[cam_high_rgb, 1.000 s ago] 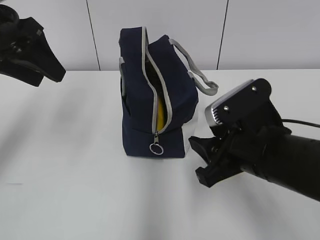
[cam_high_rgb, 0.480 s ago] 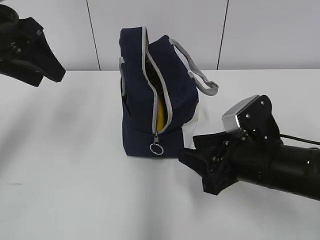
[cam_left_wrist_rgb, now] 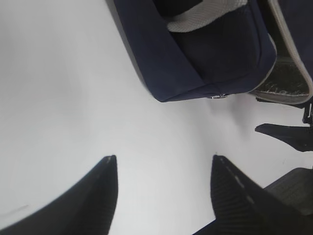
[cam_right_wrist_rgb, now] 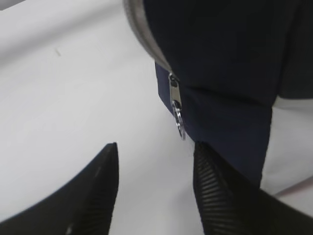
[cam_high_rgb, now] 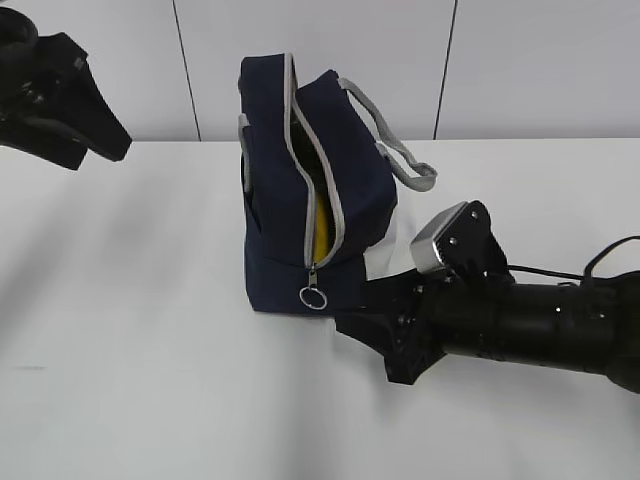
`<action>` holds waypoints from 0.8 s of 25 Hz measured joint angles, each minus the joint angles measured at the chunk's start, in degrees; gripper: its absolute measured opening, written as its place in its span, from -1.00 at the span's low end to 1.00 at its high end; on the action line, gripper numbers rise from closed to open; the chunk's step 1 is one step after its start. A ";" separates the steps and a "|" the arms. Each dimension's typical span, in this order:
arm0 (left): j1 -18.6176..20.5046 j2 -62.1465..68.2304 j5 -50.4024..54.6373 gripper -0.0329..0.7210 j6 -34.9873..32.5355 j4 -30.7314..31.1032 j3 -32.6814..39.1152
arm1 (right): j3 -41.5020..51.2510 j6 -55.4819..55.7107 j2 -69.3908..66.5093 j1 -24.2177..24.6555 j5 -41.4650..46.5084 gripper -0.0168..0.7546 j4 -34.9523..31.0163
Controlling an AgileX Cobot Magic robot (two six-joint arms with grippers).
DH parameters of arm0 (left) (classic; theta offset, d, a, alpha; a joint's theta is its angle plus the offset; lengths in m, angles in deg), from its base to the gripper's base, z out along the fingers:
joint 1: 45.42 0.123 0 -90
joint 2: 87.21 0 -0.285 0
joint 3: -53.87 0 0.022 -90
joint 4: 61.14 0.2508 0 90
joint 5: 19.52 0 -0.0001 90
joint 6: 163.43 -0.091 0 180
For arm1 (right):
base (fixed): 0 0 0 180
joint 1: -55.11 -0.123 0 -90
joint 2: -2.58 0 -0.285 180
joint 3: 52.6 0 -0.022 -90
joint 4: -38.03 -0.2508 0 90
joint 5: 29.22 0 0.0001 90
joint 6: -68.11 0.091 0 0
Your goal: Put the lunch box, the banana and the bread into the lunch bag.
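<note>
Two arms. Exterior: lunch bag (cam_high_rgb: 312, 190) stands mid-desk toward the far edge, zipper partly undone, yellow banana (cam_high_rgb: 321, 240) showing inside. Right gripper (cam_high_rgb: 362, 327) is low at the bag's near corner, nearer than the left gripper (cam_high_rgb: 95, 135).

Left wrist: fingers spread, empty, bag ahead.

Right wrist: jaws apart, holding nothing; zipper pull (cam_right_wrist_rgb: 178, 115) hangs just ahead between them. No legible writing.

The right arm lies low across the bench from its right edge, wrist level, its hand (cam_high_rgb: 365, 325) spread wide and gripping nothing. The left hand (cam_left_wrist_rgb: 161, 193) hangs raised over the far left corner — fingers parted, empty.
</note>
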 joint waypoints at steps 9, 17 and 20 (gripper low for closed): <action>0.00 0.00 -0.71 0.24 0.00 0.00 0.00 | -6.95 -1.39 -6.31 -2.05 1.79 -0.13 1.40; 0.00 0.00 -0.71 0.24 0.00 0.00 0.00 | -9.89 -3.16 -9.35 -2.33 3.11 -0.27 0.88; 0.00 0.00 -0.71 0.24 0.00 0.00 0.00 | -10.36 -3.89 -10.21 -2.33 3.21 -0.34 0.17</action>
